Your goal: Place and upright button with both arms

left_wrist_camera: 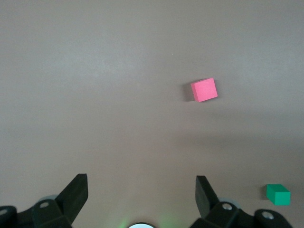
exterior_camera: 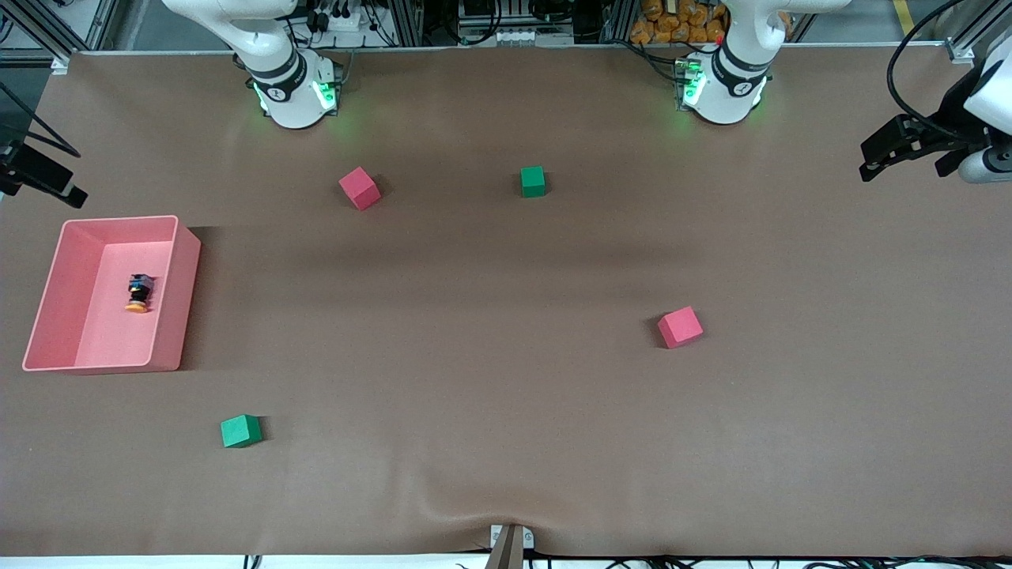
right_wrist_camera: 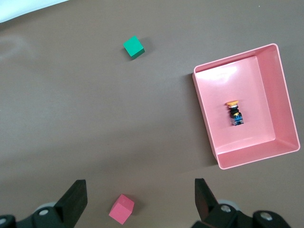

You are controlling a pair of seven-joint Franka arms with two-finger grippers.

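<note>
Big brown table, four foam cubes scattered on it, and at nine o'clock in the front view sits the pink bin, likely a start point for the pickup. Inside it lies the button, tipped on its side, orange cap toward the front camera, so nothing is uprighted yet. Both arms look parked high. The right gripper hangs with fingers spread wide, empty, above the table near a red cube. The left gripper hangs spread and empty too, over bare table at its own end.
</note>
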